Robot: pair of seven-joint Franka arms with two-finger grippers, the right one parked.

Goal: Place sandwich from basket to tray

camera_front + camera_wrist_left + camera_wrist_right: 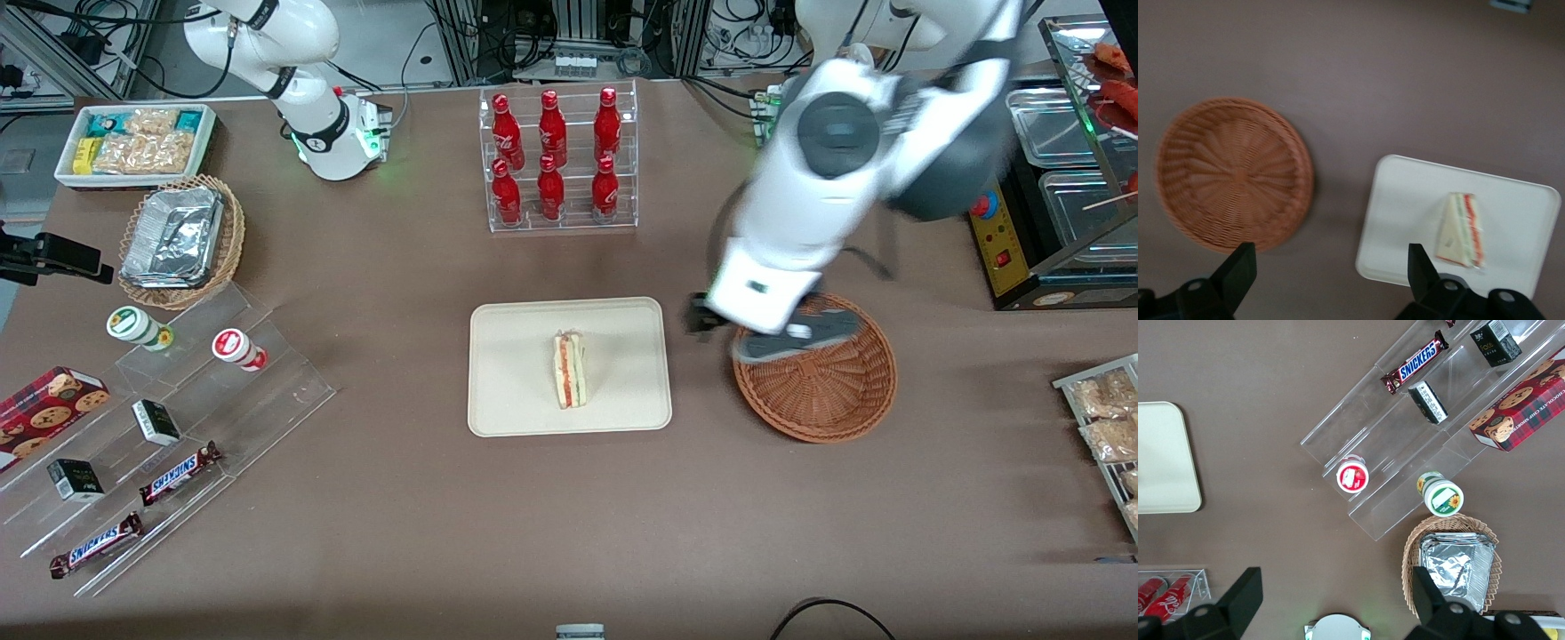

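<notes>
The sandwich (570, 370), a pale wedge with red, orange and green layers, lies on the cream tray (516, 356) at the table's middle. It also shows in the left wrist view (1461, 230) on the tray (1405, 213). The reddish-brown wicker basket (827, 400) beside the tray is empty, as the left wrist view (1231, 173) shows. My left gripper (702, 318) hangs above the table between tray and basket, partly over the basket's rim. In its wrist view the gripper (1328, 267) is open and empty, with bare table between its fingers. A corner of the tray (1161, 453) shows in the right wrist view.
A clear rack of red bottles (556, 160) stands farther from the camera than the tray. A tan basket of foil containers (180, 240), a white snack bin (133, 142) and acrylic shelves (178, 418) lie toward the parked arm's end. Snack packets (1107, 418) lie toward the working arm's end.
</notes>
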